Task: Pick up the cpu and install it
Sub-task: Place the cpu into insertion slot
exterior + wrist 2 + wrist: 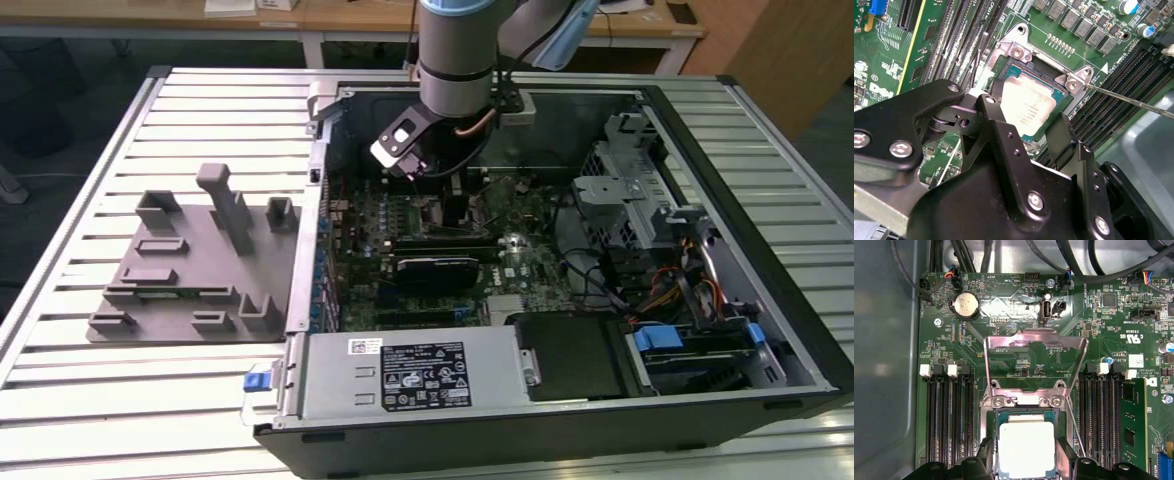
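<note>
Hovering low inside the open computer case (747,330), the arm (454,60) has its wrist over the far part of the motherboard, toward the exterior view's left. The case sits on a slatted bench (134,420). A grey fixture tray (187,270) stands well apart, further to the exterior view's left.

The cpu (1026,450) lies flat in the socket, silver lid up, directly beneath the gripper (1025,460). One finger (988,102) is beside one edge of the chip and the other finger (1060,131) beside the opposite edge.

Gripper state: jaws parted about a chip's width. In the first wrist view a thin strip of socket shows between one finger and the chip's green rim. My read is that they straddle the chip rather than clamp it, holding nothing.

The load plate (1004,342) is swung up and back, off the socket. The thin retention lever (1134,102) stands free to one side.

Orientation: the chip is close to square, with no real long axis. Its edges run parallel to the socket frame and to the memory slots (949,425) on either side. The jaw line crosses the chip from slot bank to slot bank, so the hinge edge and the edge opposite it are left open.

The chip looks level, with no corner riding up that I can see.
</note>
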